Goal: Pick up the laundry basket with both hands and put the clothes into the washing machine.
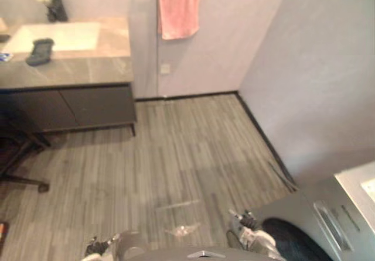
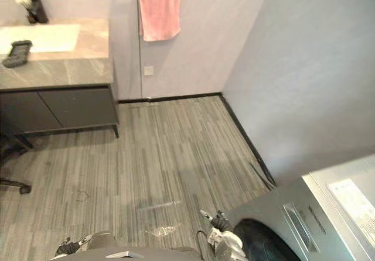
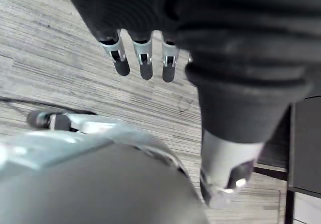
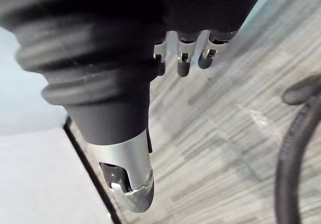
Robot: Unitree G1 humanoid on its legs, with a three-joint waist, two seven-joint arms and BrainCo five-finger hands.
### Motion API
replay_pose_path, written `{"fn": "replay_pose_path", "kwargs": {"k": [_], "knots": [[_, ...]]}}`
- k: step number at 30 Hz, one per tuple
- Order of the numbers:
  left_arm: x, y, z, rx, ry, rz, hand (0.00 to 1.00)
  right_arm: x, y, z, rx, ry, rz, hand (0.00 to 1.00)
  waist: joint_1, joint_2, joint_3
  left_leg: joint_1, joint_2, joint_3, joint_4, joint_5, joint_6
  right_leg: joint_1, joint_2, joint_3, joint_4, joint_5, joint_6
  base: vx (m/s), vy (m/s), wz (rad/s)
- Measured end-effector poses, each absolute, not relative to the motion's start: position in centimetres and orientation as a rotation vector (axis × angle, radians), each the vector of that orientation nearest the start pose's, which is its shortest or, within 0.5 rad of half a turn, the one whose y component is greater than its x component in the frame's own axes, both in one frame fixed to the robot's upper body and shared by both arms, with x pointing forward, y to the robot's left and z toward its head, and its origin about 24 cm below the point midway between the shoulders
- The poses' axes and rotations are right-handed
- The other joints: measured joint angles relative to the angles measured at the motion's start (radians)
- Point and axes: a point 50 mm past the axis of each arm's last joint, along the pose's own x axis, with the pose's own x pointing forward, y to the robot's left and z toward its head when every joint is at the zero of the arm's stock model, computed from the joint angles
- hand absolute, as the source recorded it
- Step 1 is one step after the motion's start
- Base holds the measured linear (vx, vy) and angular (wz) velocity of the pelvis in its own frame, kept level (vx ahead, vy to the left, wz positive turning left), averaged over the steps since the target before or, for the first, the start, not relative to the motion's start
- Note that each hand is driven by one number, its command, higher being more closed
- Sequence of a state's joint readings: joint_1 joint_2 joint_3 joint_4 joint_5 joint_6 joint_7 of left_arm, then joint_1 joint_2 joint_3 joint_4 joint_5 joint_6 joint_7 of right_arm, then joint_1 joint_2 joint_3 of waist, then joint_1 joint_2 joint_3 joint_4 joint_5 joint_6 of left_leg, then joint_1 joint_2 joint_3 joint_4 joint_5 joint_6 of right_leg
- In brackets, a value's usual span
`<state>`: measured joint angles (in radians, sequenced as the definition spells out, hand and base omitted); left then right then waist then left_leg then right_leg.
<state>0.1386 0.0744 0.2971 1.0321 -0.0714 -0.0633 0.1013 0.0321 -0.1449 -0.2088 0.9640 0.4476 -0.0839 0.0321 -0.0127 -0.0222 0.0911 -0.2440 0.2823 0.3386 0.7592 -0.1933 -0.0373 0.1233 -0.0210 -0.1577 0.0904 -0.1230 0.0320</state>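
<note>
Left wrist view, left hand (image 3: 143, 18) over floor (image 3: 60, 58), fingers (image 3: 146, 67) straight (thumb apart), right hand (image 4: 183, 50) likewise relaxed, empty.

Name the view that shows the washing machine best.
The right eye view: the washing machine shows its grey front, dark round door and pale top. The left eye view cuts off more of it. Both wrist views face the floor.

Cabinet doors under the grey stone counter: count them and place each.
2. One dark flat cabinet door is on the left, by the black chair base; the other sits beside it, nearer the hanging pink towel. More may be hidden past the view's edge.
</note>
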Motion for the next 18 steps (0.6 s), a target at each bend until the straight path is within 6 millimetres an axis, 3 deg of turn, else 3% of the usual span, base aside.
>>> {"fn": "replay_pose_path", "kwargs": {"k": [1,2,3,4,5,8,11,16,18], "knots": [[7.4,22.3,-15.9,-0.073,1.075,0.469,0.00,13.4,-23.8,-13.6,0.370,0.807,-0.476,0.00,0.001,0.003,0.000,0.000,-0.023,0.028,-0.027,-0.015,-0.006,0.007,-0.003,-0.023,-0.007,-0.003,-0.005,0.12,-0.127,1.08],[8.0,22.0,-15.9,-0.048,1.070,0.434,0.00,13.1,-23.9,-13.7,0.397,0.807,-0.499,0.00,0.000,0.006,0.001,0.007,-0.085,0.068,-0.122,-0.023,-0.001,0.011,-0.009,-0.063,-0.016,-0.006,-0.008,0.07,-0.041,1.03],[8.2,21.7,-15.9,-0.037,1.071,0.410,0.00,12.7,-23.8,-13.9,0.420,0.813,-0.521,0.00,0.001,0.012,0.001,0.029,-0.137,0.116,-0.262,0.007,0.005,0.009,-0.008,-0.101,-0.017,-0.007,-0.008,0.07,-0.029,1.00],[8.2,21.7,-15.9,-0.030,1.073,0.399,0.00,12.5,-23.7,-14.1,0.427,0.821,-0.528,0.00,0.002,0.016,0.003,0.046,-0.155,0.143,-0.331,0.028,0.031,0.009,-0.003,-0.113,-0.018,-0.009,-0.007,0.06,-0.012,0.97],[8.4,21.6,-15.9,-0.015,1.074,0.381,0.00,12.1,-23.1,-14.5,0.456,0.844,-0.540,0.00,0.001,0.010,0.005,0.087,-0.195,0.145,-0.435,0.049,0.064,0.010,-0.009,-0.133,-0.016,-0.018,-0.006,0.04,0.000,0.73],[6.9,22.6,-16.1,0.002,1.126,0.399,0.00,11.7,-20.8,-15.2,0.509,0.891,-0.517,0.00,0.014,-0.034,0.022,0.193,-0.288,0.125,-0.667,0.160,0.082,0.014,-0.046,-0.129,0.015,-0.015,-0.005,0.00,0.035,0.43],[5.4,22.4,-16.5,-0.006,1.177,0.414,0.00,10.8,-19.5,-15.7,0.541,0.927,-0.510,0.00,0.003,-0.032,-0.010,0.262,-0.329,0.090,-0.843,0.228,0.064,-0.007,-0.047,-0.131,0.050,-0.013,-0.007,-0.05,0.091,0.29],[5.1,22.6,-16.5,0.014,1.190,0.411,0.00,10.7,-19.1,-15.8,0.512,0.941,-0.476,0.00,0.001,-0.037,-0.022,0.261,-0.341,0.071,-0.845,0.205,0.052,-0.029,-0.061,-0.128,0.109,-0.021,0.004,-0.02,0.019,0.08],[5.3,22.7,-16.4,0.033,1.192,0.393,0.00,10.9,-18.9,-15.7,0.497,0.941,-0.451,0.00,-0.006,-0.036,-0.021,0.260,-0.340,0.064,-0.845,0.203,0.050,-0.109,-0.085,-0.127,0.277,-0.042,0.037,-0.01,0.006,0.07]]}}
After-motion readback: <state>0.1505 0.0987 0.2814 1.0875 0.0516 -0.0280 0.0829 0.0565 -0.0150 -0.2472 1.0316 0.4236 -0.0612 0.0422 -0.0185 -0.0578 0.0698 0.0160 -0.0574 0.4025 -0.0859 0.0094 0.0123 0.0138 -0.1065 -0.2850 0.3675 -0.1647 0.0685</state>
